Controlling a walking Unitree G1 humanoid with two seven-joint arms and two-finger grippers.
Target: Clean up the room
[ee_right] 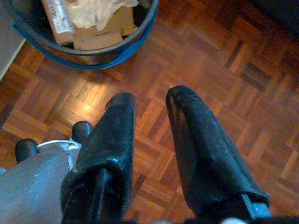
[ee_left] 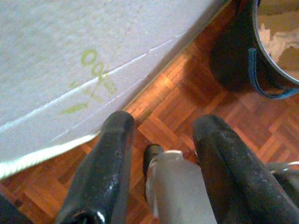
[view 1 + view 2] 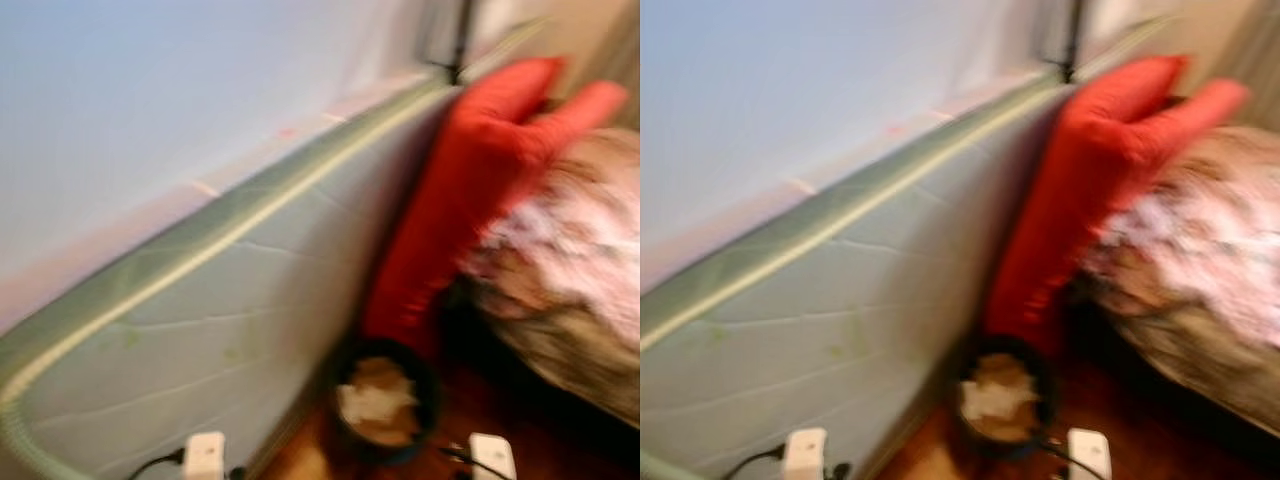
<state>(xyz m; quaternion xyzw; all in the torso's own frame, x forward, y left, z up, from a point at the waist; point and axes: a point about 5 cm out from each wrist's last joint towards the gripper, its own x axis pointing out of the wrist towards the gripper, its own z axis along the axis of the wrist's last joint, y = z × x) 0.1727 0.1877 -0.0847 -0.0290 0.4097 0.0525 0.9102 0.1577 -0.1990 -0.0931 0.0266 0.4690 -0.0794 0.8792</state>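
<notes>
A black bin [image 3: 380, 400] with a blue rim band stands on the parquet floor at the foot of a mattress side. It holds cardboard pieces and crumpled paper [image 1: 88, 14]. My left gripper [image 2: 164, 122] hangs open over the floor beside the mattress, with the bin [image 2: 275, 51] a short way off. Open and holding nothing, my right gripper [image 1: 151, 97] hangs over bare parquet just short of the bin [image 1: 93, 51]. The head views are blurred.
The pale grey-green quilted mattress side [image 3: 200, 320] runs along the left, with a pale wall behind it. A red pillow [image 3: 470, 180] leans against it behind the bin. A patterned blanket [image 3: 570, 260] is heaped at the right. Parquet floor [image 1: 219, 60] lies around the bin.
</notes>
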